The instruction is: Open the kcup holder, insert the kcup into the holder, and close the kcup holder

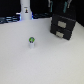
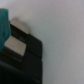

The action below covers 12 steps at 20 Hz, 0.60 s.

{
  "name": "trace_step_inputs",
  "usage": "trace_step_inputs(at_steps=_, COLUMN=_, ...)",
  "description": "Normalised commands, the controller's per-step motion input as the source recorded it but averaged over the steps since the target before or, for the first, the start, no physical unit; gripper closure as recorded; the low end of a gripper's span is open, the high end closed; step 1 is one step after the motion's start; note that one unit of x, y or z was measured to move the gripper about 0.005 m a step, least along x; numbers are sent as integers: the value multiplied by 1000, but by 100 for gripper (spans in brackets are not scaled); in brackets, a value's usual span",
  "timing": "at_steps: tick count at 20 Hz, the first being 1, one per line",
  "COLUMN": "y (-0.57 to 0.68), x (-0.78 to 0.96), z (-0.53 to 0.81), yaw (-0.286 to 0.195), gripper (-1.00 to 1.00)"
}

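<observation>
The holder (image 1: 64, 27) stood shut, far right on the bench (image 1: 30, 65); the kcup (image 1: 32, 42) stood well apart. The claw's state could not be told. A bad approach could push the holder.

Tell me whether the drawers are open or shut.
Shut: both drawer fronts sit flush with the black box. The pod stands outside on the table.

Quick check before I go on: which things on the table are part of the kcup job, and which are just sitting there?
Part of the job:
- kcup holder, black, both drawer fronts look shut
- kcup, white with green top, standing alone on the table

Just lying about:
- white bottle-like object with a small dark mark, at the back
</observation>
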Motion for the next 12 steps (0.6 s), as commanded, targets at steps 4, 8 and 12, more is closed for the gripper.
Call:
trace_step_inputs(at_steps=4, y=701, x=-175, z=-93, yaw=-184, gripper=-100)
trace_step_inputs(at_steps=8, y=607, x=-136, z=-191, yaw=-181, gripper=-100)
trace_step_inputs(at_steps=12, y=531, x=-43, z=-252, yaw=-170, gripper=-100)
